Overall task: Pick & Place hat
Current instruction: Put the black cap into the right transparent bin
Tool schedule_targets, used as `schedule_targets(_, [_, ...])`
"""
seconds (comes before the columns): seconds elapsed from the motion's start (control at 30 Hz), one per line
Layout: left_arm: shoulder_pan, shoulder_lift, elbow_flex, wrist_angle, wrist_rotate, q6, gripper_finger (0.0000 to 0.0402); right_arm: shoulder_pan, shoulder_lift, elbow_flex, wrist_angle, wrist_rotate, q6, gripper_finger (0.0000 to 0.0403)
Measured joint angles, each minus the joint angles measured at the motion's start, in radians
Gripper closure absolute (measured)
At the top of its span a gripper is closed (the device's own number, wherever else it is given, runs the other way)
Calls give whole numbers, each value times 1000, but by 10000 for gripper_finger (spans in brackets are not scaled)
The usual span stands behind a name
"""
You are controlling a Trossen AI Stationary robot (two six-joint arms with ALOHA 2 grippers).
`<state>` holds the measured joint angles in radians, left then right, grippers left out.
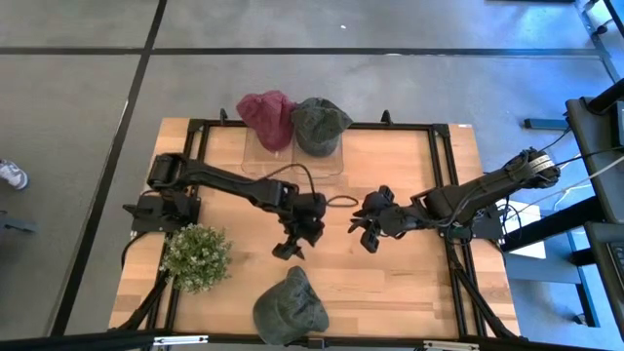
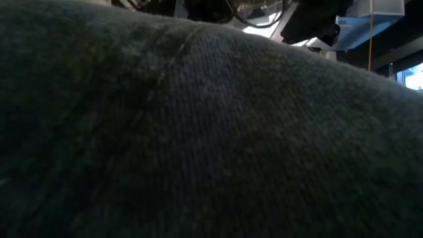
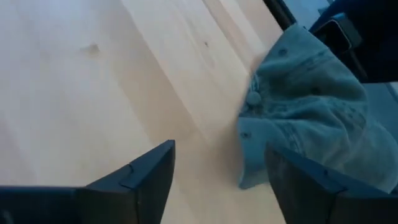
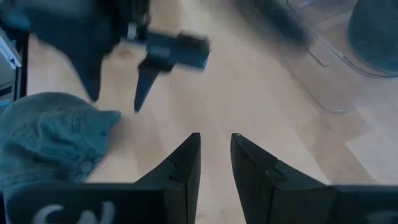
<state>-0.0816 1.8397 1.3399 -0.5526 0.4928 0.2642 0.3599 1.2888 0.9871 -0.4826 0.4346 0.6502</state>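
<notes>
A grey-green cap lies flat on the table by its near edge. It fills the low view and also shows in the left wrist view and the right wrist view. My left gripper hangs open above the table's middle, a little toward the far side of the cap, touching nothing. My right gripper hovers to its right over bare wood, its fingers only narrowly apart. My left gripper's fingers also appear in the right wrist view.
A clear tray sits at the table's far edge, with a red hat and a second green hat at its far end. A small leafy plant stands near the left edge. Bare wood lies between the grippers and the tray.
</notes>
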Motion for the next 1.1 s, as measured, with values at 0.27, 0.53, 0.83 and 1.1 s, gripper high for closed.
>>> schedule_targets(0.27, [-66, 109, 0, 12, 0, -191, 144, 1, 1, 0, -2, 2, 29, 313])
schedule_targets(0.53, [-128, 166, 1, 33, 3, -200, 144, 1, 1, 0, -1, -1, 26, 313])
schedule_targets(0.83, [-165, 175, 1, 39, -176, -168, 180, 0, 1, 0, -7, 1, -6, 313])
schedule_targets(1.1, [-160, 187, 4, -46, -313, -130, 271, 0, 1, 0, -47, 2, 0, 313])
